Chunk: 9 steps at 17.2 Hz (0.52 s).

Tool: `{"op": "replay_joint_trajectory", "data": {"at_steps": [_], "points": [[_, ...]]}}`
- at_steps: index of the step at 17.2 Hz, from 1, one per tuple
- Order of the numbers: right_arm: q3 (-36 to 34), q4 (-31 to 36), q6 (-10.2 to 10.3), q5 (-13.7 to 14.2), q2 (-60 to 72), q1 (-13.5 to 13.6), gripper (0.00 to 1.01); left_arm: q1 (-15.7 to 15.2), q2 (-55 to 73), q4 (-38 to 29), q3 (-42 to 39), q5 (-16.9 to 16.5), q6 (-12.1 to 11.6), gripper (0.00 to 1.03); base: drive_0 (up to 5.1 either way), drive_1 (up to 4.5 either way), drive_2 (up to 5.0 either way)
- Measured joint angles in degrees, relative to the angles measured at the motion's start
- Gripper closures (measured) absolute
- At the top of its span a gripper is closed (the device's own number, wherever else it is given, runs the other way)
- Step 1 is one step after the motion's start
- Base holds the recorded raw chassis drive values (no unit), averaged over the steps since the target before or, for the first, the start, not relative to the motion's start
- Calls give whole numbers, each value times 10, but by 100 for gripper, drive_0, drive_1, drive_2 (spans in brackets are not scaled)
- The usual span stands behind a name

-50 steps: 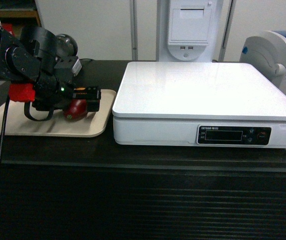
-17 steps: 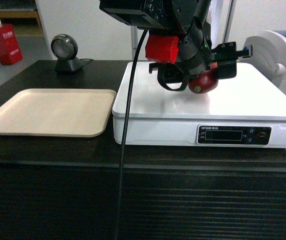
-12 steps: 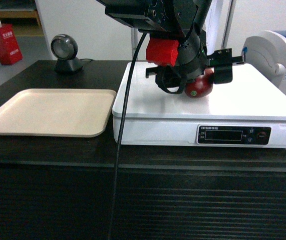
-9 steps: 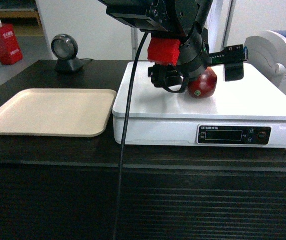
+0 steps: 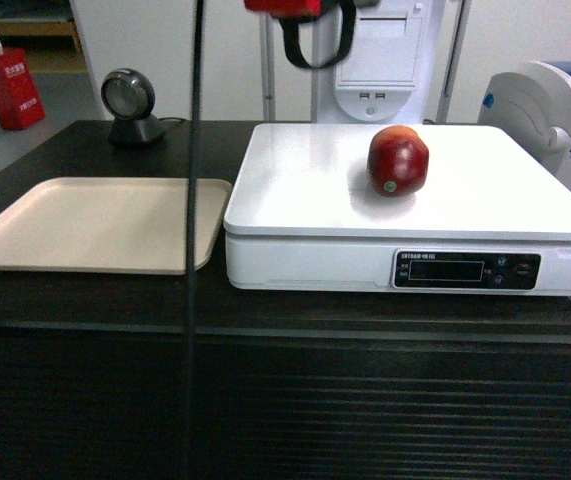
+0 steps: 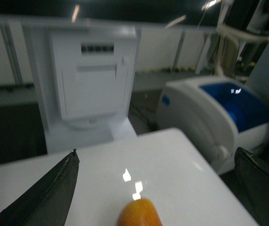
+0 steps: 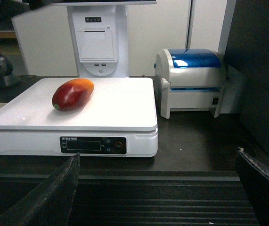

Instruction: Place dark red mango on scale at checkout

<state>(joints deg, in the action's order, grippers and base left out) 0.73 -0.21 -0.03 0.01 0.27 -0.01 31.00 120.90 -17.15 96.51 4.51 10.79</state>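
Observation:
The dark red mango lies free on the white platform of the scale, which stands on the dark checkout counter. My left gripper hangs open above the platform, and the mango's orange end shows below, between the spread fingers and apart from them. In the head view only that arm's red block shows at the top edge. My right gripper is open and holds nothing, low in front of the counter's ribbed panel. From there the mango is seen on the scale.
A beige tray lies left of the scale. A round barcode scanner stands behind it. A white and blue printer sits right of the scale, a white terminal behind it. A black cable hangs over the tray's right edge.
The left gripper carried the mango from the tray to the scale, opened and let go of it. It has since risen out of the head view. The mango stays on the platform.

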Motion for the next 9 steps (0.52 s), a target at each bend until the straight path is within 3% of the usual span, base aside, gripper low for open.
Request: {"op": "replay_joint_trajectory", "data": {"at_steps": [1, 5, 8, 9], "points": [[0, 0, 0, 0, 0, 0, 3, -7, -40, -50, -41, -2, -9, 5, 0, 0, 0], [0, 0, 0, 0, 0, 0, 3, -55, -211, -186, -258, -10, -5, 5, 0, 0, 0], [0, 0, 0, 0, 0, 0, 3, -73, -335, -218, -374, 17, -20, 5, 0, 0, 0], [0, 0, 0, 0, 0, 0, 3, -78, -371, -206, -409, 40, -28, 6, 0, 0, 0]]}}
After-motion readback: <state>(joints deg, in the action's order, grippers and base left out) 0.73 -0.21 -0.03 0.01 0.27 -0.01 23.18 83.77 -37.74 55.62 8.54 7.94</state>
